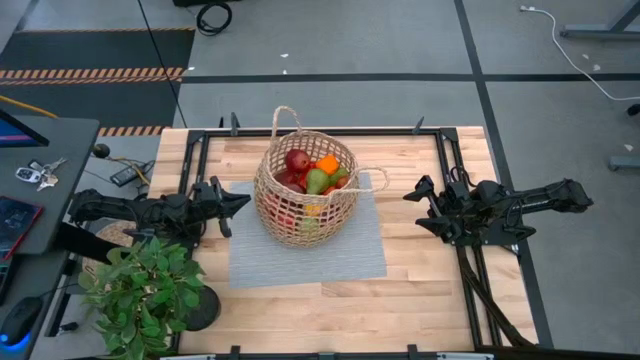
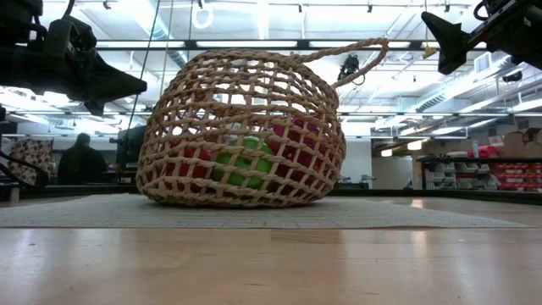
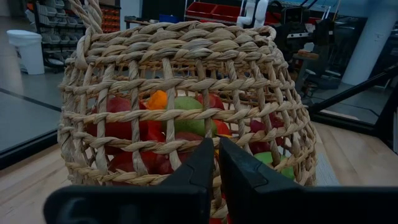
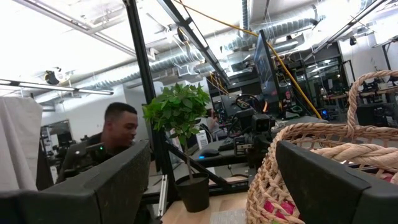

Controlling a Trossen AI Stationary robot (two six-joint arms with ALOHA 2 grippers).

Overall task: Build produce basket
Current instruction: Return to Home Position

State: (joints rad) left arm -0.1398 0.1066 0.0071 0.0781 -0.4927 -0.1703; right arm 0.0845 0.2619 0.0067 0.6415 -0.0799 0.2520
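Wicker basket (image 1: 268, 205) of toy produce (image 1: 312, 172) sits mid-table on a grey mat (image 1: 350, 255). My left gripper (image 1: 243, 201), pinched shut and empty, sits close beside it; a careless swing could tip it. Right gripper (image 1: 415, 205) gapes empty.

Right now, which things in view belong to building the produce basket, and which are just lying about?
Job: basket, on grey mat; produce inside it; left gripper, shut, beside it; right gripper, open, opposite.
Lying about: potted plant; keys.
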